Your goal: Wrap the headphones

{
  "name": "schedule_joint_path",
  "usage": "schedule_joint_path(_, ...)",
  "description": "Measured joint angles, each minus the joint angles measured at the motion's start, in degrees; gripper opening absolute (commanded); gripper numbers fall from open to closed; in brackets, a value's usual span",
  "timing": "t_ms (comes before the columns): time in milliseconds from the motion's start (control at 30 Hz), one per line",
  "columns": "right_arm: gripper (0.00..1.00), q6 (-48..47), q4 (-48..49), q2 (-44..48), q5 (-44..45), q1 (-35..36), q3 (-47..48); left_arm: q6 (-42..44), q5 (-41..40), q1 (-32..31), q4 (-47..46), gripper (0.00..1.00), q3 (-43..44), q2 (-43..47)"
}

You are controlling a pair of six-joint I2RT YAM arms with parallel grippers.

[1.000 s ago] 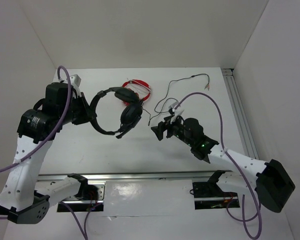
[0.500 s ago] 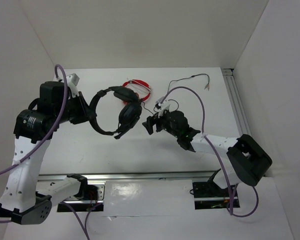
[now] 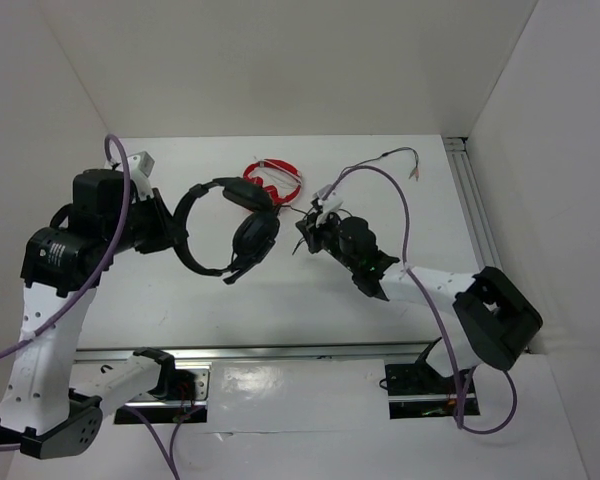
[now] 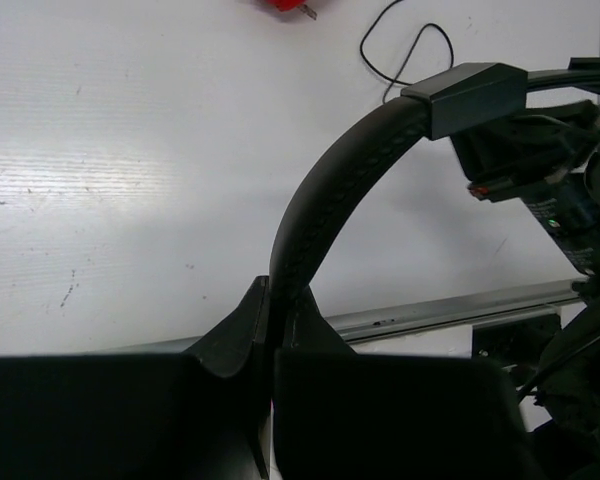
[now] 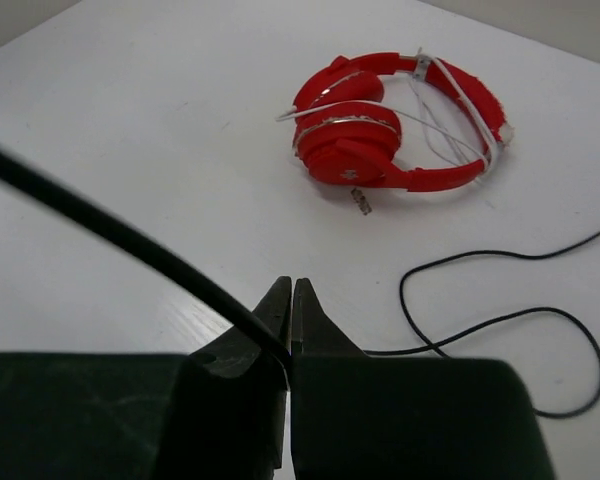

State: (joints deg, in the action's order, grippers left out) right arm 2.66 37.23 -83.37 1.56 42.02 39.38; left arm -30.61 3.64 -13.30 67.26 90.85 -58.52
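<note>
— Left side?
— My left gripper (image 4: 272, 300) pinches the headphones (image 3: 230, 225) by the headband (image 4: 325, 200), which rises from between my jaws; the rest is cut off.
— Right?
— My right gripper (image 5: 290, 300) is clamped on the cable (image 5: 130, 240); its far end runs out of frame.

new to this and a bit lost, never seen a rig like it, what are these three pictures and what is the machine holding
These are two robot arms bolted at the near edge of a white table. The wide picture looks down from above and behind them. The other two come from a small camera on each wrist, so each arm's own hand shows at the bottom. The left hand is shut on the headband of the black headphones. The right hand is shut on their thin black cable. Smaller red headphones lie on the table farther back.
</note>
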Motion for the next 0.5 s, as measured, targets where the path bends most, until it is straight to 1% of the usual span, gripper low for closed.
schedule_joint_path(100,0.0,-1.0,-2.5,6.2,4.3,0.6,-2.7,0.8,-0.7,0.0,-1.5,0.0,-3.3,1.2)
schedule_joint_path(233,0.0,-3.3,-9.8,19.9,9.7,2.2,-2.2,2.2,1.8,0.0,-5.0,0.0,-12.7,2.9)
schedule_joint_path(267,0.0,-4.1,-12.3,23.0,10.8,2.5,-0.7,2.3,2.6,-0.2,-5.5,0.0,-15.2,2.9)
schedule_joint_path(333,0.0,-5.7,-16.5,26.3,12.5,2.9,4.5,2.4,3.3,-1.2,-6.9,0.0,-19.9,2.5)
schedule_joint_path(433,0.0,-8.1,-21.2,27.0,14.5,3.0,13.7,3.5,4.8,-4.1,-8.8,0.0,-25.4,1.6)
schedule_joint_path(500,0.0,-9.7,-24.3,25.6,16.1,3.0,19.3,3.8,6.1,-7.4,-9.2,0.0,-26.5,0.4)
